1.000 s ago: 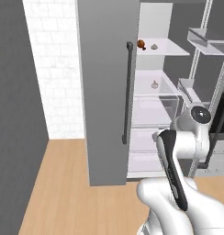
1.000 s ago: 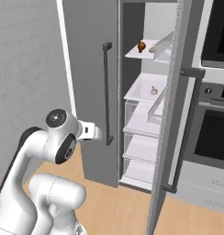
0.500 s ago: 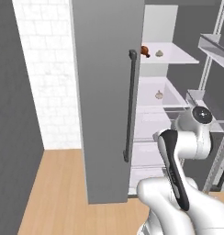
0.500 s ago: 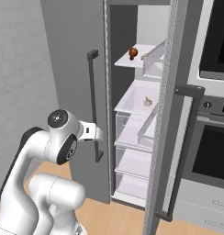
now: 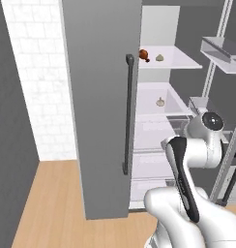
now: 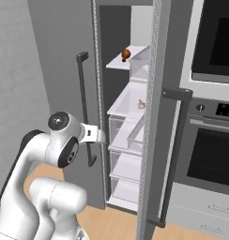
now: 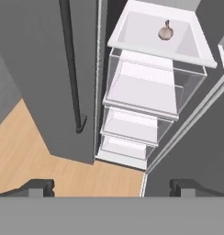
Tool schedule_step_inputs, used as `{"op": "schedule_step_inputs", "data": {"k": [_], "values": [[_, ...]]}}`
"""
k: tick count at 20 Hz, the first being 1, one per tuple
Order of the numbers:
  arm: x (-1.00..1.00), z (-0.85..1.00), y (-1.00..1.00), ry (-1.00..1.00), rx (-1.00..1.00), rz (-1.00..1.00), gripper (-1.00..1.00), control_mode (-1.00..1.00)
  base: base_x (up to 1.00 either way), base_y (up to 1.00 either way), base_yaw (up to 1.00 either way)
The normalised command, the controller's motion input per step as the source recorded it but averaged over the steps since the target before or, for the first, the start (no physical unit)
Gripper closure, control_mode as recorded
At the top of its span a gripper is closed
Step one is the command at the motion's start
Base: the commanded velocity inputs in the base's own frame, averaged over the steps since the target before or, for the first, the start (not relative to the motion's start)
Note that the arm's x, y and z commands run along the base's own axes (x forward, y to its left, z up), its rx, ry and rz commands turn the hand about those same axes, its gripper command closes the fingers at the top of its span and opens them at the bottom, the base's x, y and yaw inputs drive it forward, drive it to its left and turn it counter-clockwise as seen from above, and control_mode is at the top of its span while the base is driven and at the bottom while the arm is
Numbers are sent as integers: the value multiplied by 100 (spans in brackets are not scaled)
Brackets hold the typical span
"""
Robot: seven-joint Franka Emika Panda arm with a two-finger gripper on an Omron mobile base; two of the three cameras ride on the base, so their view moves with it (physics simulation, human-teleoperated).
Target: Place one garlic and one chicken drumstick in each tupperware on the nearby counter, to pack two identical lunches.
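Inside the open fridge, a brown chicken drumstick point(image 5: 144, 54) point(image 6: 126, 55) lies on the upper shelf with a garlic point(image 5: 159, 57) beside it. Another garlic point(image 5: 160, 102) point(image 6: 141, 104) point(image 7: 165, 32) sits on the white shelf below. My gripper point(image 7: 111, 188) is open and empty, well short of the fridge, looking down at its lower shelves and drawers. The tupperware and the counter are out of view.
The fridge's left door point(image 5: 100, 97) with its dark handle point(image 5: 128, 116) is shut, and the right door point(image 6: 156, 117) swings out towards me. Clear drawers point(image 7: 146, 92) stack under the garlic shelf. A built-in oven point(image 6: 215, 140) is right of the fridge. Wooden floor point(image 5: 47, 203) lies below.
The whole scene has shifted in both base views: the base has driven and the fridge now looks nearer and larger. The gripper stays open and empty.
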Motion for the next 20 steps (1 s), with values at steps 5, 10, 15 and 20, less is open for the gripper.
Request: {"op": "schedule_step_inputs", "data": {"k": [5, 10, 15, 20], "values": [[0, 0, 0, 0, 0, 0, -100, 100, 38, -9, -14], [0, 0, 0, 0, 0, 0, -100, 100, 71, -2, -17], [0, 0, 0, 0, 0, 0, -100, 100, 63, -8, -15], [33, -3, -9, 0, -2, -8, -100, -100, 15, -3, -6]]}}
